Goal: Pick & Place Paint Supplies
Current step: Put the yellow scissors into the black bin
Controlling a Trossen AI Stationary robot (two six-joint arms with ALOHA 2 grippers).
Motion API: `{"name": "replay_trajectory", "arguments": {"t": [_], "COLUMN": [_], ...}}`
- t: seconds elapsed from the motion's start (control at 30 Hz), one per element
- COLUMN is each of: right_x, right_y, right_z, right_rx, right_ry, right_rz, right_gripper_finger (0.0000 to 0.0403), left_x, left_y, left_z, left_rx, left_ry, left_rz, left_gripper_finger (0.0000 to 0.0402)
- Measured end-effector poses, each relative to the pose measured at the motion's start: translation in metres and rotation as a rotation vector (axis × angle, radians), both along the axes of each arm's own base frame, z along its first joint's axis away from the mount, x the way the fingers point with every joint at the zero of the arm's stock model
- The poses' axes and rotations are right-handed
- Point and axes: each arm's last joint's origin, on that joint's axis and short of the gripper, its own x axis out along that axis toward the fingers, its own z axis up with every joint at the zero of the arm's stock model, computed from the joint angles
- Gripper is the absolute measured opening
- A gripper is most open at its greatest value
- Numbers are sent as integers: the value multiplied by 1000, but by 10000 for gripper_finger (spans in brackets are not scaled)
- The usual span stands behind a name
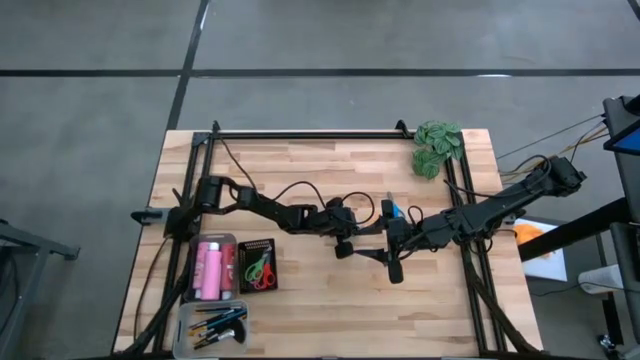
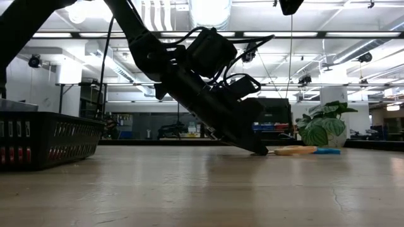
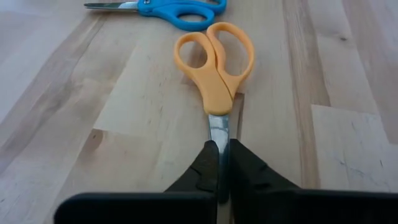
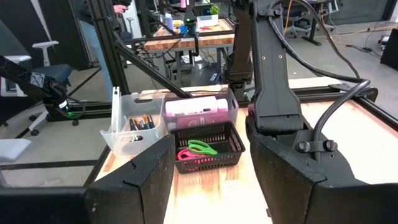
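Note:
Orange-handled scissors [image 3: 214,68] lie flat on the wooden table, handles pointing away from my left gripper [image 3: 219,149], which is shut on their blades near the table's middle [image 1: 362,228]. Blue-handled scissors [image 3: 180,9] lie just beyond them. In the low view the left fingers slant down to the table, with the orange scissors [image 2: 295,150] and the blue scissors [image 2: 327,150] past the tips. My right gripper [image 4: 211,186] hangs open above the table, right of the left one, touching nothing. My left gripper pinches the orange scissors' shut metal blades [image 3: 219,127] between its two fingers, just short of the handles. The fingers slant down from the table's left side and lie along the scissors. The scissors rest flat on the table, handles [image 3: 214,59] beyond the fingertips.
At the near left stand a clear bin of pink bottles [image 1: 212,268], a black basket [image 1: 258,268] with red and green scissors, and a clear bin of brushes [image 1: 215,325]. A green leafy clump [image 1: 438,148] sits at the far right corner. A black frame [image 1: 300,133] rims the table.

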Motion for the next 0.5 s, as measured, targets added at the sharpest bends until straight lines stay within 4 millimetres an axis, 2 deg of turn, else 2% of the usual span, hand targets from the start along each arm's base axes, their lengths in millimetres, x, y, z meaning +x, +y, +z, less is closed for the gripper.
{"name": "replay_trajectory", "arguments": {"t": [0.3, 0.5], "right_x": [0, 0], "right_y": [0, 0], "right_z": [0, 0], "right_rx": [0, 0], "right_ry": [0, 0], "right_rz": [0, 0], "right_gripper_finger": [209, 209], "left_x": [0, -3], "left_y": [0, 0], "left_z": [0, 7], "left_rx": [-5, -28], "left_ry": [-1, 22], "left_rz": [0, 17], "left_gripper_finger": [2, 1]}}
